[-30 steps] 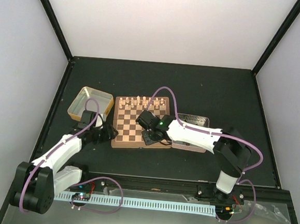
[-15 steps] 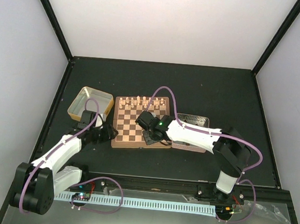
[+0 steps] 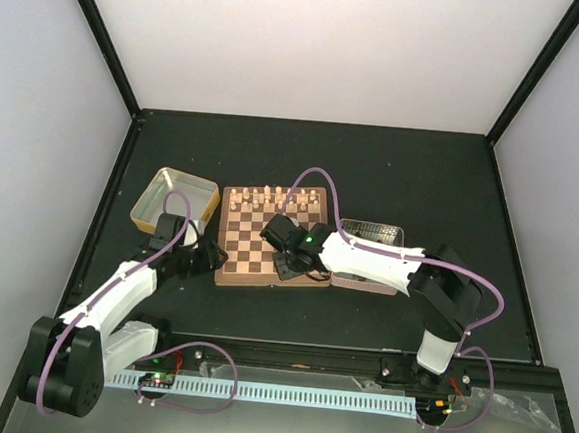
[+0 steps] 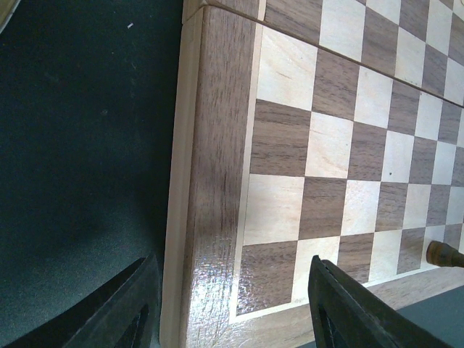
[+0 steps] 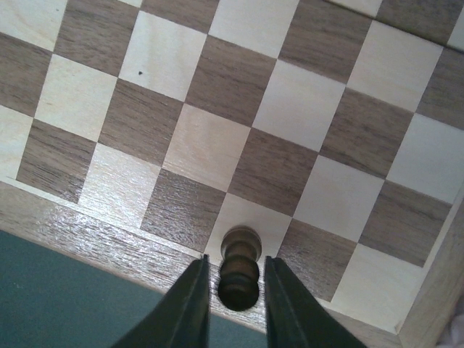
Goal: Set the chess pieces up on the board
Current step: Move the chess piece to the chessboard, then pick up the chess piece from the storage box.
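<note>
Top: the right end effector (image 3: 292, 267) sits at the board's (image 3: 251, 264) 5 o'clock edge. Left wrist: the left end effector (image 4: 232, 297) is released, empty, at a corner. Right wrist: it is slightly open around a dark piece (image 5: 240, 264) standing on an edge square, best centred upright before opening wider.

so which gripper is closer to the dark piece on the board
The right gripper: its fingers sit either side of the dark piece. The left gripper hovers over the near left corner of the board, well clear of the piece.
</note>
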